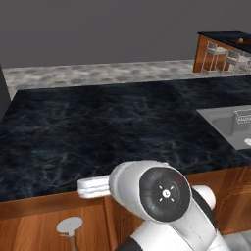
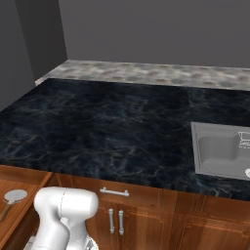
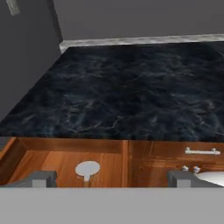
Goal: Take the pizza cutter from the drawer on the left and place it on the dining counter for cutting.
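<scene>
The drawer (image 3: 48,162) on the left stands pulled out below the black marble top. Inside it lies the pizza cutter (image 3: 87,168), a flat light-grey wheel whose brown handle runs toward the camera. The cutter's wheel (image 1: 69,226) also lies in the open drawer (image 1: 29,230) in the left base view, and the cutter (image 2: 14,196) lies in the drawer (image 2: 22,216) at the lower left of the right base view. My gripper (image 3: 113,179) hangs above the drawer, open wide, with nothing between its fingertips (image 3: 41,178); the wheel sits just left of midway. The dining counter (image 1: 230,38) stands far off at the upper right.
A wide black marble counter (image 1: 112,127) spans the scene, with a grey sink (image 2: 219,151) set in its right side. Right of the open drawer is a shut drawer with a horizontal bar handle (image 2: 114,192), and cabinet doors with vertical handles (image 2: 115,220) below it. Pale chairs (image 1: 218,54) stand by the dining counter.
</scene>
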Controlling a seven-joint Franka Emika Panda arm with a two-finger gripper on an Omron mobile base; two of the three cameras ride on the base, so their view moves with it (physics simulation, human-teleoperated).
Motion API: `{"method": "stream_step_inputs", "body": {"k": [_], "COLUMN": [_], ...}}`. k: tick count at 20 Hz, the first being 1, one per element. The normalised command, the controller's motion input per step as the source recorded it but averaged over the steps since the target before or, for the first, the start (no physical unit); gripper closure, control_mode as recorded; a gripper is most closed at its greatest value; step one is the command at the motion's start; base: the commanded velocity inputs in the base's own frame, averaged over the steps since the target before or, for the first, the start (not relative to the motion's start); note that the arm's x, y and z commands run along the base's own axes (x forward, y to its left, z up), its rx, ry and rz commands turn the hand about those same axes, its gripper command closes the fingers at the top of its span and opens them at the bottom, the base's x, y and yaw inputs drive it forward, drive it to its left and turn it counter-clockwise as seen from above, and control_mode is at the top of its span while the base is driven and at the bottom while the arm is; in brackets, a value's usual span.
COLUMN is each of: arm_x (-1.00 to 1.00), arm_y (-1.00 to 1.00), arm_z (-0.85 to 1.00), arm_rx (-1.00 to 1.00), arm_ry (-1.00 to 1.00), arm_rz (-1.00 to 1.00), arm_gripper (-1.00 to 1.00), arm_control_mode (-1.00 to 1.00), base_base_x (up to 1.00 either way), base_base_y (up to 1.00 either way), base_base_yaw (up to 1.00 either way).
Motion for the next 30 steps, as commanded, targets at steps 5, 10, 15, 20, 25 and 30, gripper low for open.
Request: {"method": "stream_step_inputs", "body": {"k": [5, 10, 15, 20, 25, 30], "arm_x": [0.26, 0.42, 0.29, 0.21, 0.00, 0.12], "arm_y": [0.04, 0.00, 0.00, 0.09, 0.09, 0.14], "arm_z": [-0.19, -0.12, -0.59, -0.83, -0.70, -0.60], "arm_rx": [0.18, 0.01, 0.00, 0.00, 0.00, 0.00], "arm_ry": [0.42, 0.37, 0.24, 0.18, 0.04, 0.02], "arm_rz": [-0.16, -0.01, 0.00, 0.00, 0.03, 0.01], "arm_gripper": [-1.00, -1.00, -1.00, -1.00, -1.00, -1.00], "arm_control_mode": [-1.00, -1.00, -1.00, -1.00, -1.00, -1.00], "base_base_x": [0.00, 0.00, 0.00, 0.00, 0.00, 0.00], "base_base_y": [0.00, 0.00, 0.00, 0.00, 0.00, 0.00], "base_base_yaw": [0.00, 0.00, 0.00, 0.00, 0.00, 0.00]}}
